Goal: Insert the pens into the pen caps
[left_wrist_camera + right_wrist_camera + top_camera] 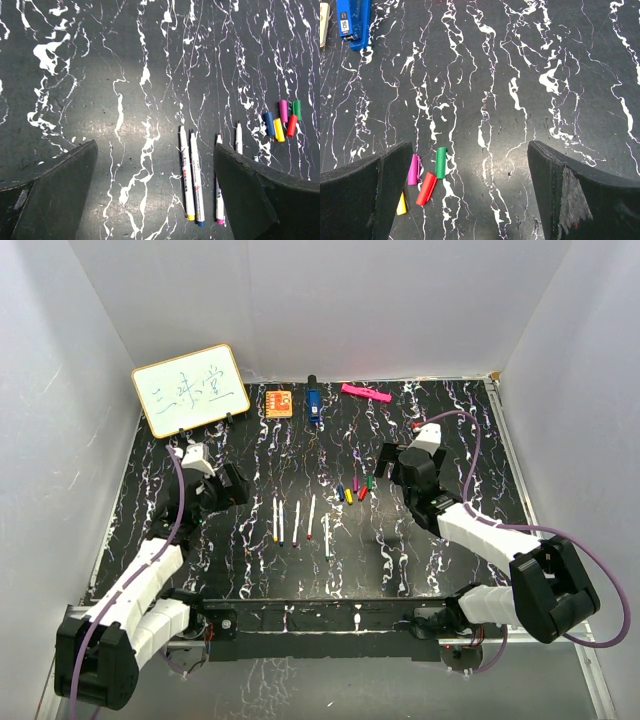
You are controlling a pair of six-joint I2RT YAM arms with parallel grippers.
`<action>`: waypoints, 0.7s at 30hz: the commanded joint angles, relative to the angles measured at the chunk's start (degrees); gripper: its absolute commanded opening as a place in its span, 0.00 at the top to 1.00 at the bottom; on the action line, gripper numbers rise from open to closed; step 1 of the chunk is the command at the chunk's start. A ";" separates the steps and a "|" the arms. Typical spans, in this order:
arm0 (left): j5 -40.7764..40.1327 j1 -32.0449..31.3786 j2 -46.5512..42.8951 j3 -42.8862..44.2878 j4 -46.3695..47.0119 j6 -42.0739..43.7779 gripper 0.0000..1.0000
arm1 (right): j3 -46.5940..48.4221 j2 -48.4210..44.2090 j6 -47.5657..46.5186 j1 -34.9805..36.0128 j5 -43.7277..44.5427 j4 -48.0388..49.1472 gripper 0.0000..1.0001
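Note:
Several white pens [296, 522] lie side by side on the black marbled table, mid-left. In the left wrist view, a yellow-ended pen [186, 175] and a blue-ended pen [196, 180] lie between the fingers, and a pink-ended pen [219, 205] is partly under the right finger [250, 185]. The pen caps [355, 490] form a small cluster right of the pens: blue [269, 123], yellow [278, 129], purple [413, 169], green [441, 162], red [426, 188]. My left gripper [238, 490] [155, 150] hangs open left of the pens. My right gripper [386, 464] [470, 150] hangs open just right of the caps. Neither holds anything.
Along the back edge stand a small whiteboard [190, 390], an orange square [280, 402], a thick blue block [313, 403] [354, 22] and a flat pink bar [365, 393]. White walls enclose the table on three sides.

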 commanded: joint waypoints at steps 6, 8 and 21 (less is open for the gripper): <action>2.03 -3.08 3.00 7.10 -11.69 0.47 0.02 | 1.94 -1.05 2.06 -2.24 -1.08 1.70 0.02; 0.03 -5.37 1.90 7.39 -13.28 -0.09 0.02 | 1.67 -1.46 2.53 -2.84 -1.73 2.05 0.02; -15.33 -23.71 8.42 6.89 -12.70 -2.50 0.01 | 0.78 -2.53 5.58 -7.08 -8.01 3.69 0.07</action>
